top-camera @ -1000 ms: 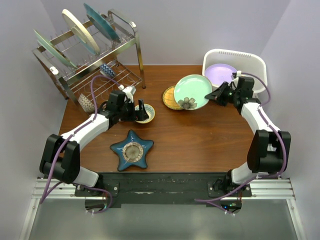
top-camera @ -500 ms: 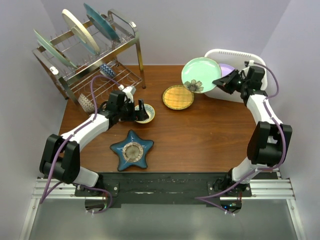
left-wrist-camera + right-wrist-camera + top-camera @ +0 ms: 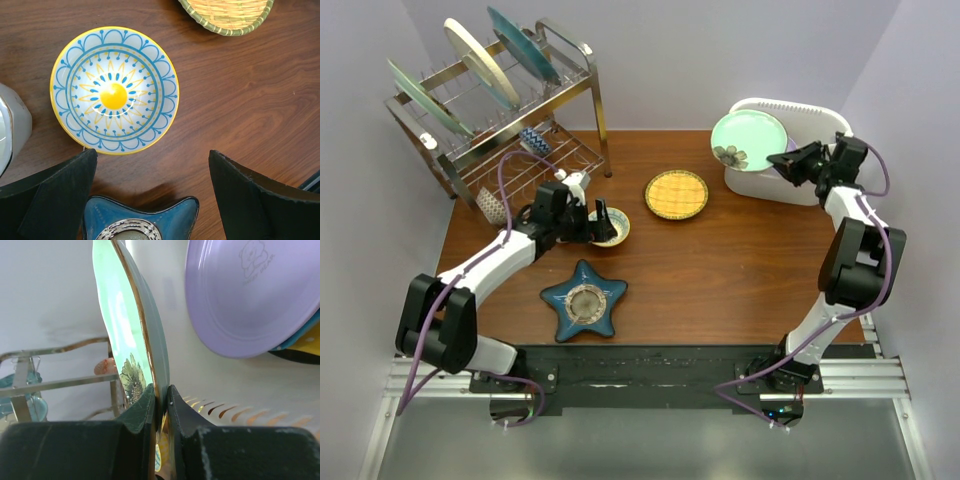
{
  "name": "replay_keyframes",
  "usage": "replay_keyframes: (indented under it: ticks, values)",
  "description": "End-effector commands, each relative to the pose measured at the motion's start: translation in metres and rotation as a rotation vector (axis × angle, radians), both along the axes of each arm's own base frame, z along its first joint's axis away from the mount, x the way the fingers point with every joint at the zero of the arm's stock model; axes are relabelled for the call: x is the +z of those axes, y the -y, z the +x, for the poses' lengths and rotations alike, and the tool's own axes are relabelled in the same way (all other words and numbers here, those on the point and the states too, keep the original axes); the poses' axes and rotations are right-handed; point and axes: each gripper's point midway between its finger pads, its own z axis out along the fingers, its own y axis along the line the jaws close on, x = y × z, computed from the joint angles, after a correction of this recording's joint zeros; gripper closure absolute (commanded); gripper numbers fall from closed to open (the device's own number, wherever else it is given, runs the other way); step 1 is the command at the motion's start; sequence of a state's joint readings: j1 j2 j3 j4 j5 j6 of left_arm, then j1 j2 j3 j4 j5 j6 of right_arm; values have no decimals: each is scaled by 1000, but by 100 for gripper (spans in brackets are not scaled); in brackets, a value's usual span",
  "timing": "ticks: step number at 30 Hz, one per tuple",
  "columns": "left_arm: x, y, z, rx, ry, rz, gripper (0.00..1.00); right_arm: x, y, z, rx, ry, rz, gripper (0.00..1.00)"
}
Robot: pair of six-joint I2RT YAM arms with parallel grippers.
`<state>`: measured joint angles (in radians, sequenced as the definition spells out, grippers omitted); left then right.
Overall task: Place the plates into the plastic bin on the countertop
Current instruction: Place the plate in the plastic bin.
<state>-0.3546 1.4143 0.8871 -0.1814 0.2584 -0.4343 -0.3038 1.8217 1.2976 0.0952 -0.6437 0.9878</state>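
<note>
My right gripper [image 3: 790, 160] is shut on the rim of the mint green plate [image 3: 748, 140], which is held face up, slightly tilted, over the left side of the white plastic bin [image 3: 820, 120]. In the right wrist view both fingers [image 3: 150, 405] pinch that plate [image 3: 132, 325], with a lavender plate [image 3: 255, 300] lying in the bin behind it. My left gripper [image 3: 595, 222] stands open above the countertop [image 3: 720, 270], nothing between its fingers [image 3: 60, 195]. A yellow-brown patterned plate [image 3: 676, 194] and a dark-blue star-shaped plate [image 3: 584, 300] lie on the wood.
A small white bowl with a yellow centre [image 3: 114, 90] sits just ahead of my left gripper, and the star plate's tip [image 3: 140, 220] lies under it. A metal wire dish rack [image 3: 500, 120] at the back left holds three upright plates [image 3: 480, 60].
My right gripper has carried the mint green plate up and to the right, from beside the yellow-brown plate to over the bin, tipping it nearer to level. The left arm has stayed still.
</note>
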Motion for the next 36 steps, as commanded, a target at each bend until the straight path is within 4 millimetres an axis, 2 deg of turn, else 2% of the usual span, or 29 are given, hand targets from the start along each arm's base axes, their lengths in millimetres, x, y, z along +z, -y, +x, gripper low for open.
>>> replay_keyframes:
  ticks: [1, 5, 17, 22, 30, 36]
  values:
    - [14, 1, 2, -7, 51, -16, 2, 90, 18, 18, 3, 263, -1, 100]
    - [12, 2, 1, -11, 47, -19, 2, 88, 39, 23, -44, 258, 16, 100]
    - [14, 2, 2, -18, 46, -16, 2, 87, 69, 34, -147, 231, -20, 100]
    - [17, 1, 3, -15, 53, -5, 2, 87, 75, 42, -167, 222, -27, 100]
    - [16, 1, 3, -13, 49, -7, 2, 73, 92, 46, -221, 157, -124, 100]
    - [15, 3, 4, -17, 43, -10, 2, 64, 95, 50, -214, 131, -183, 100]
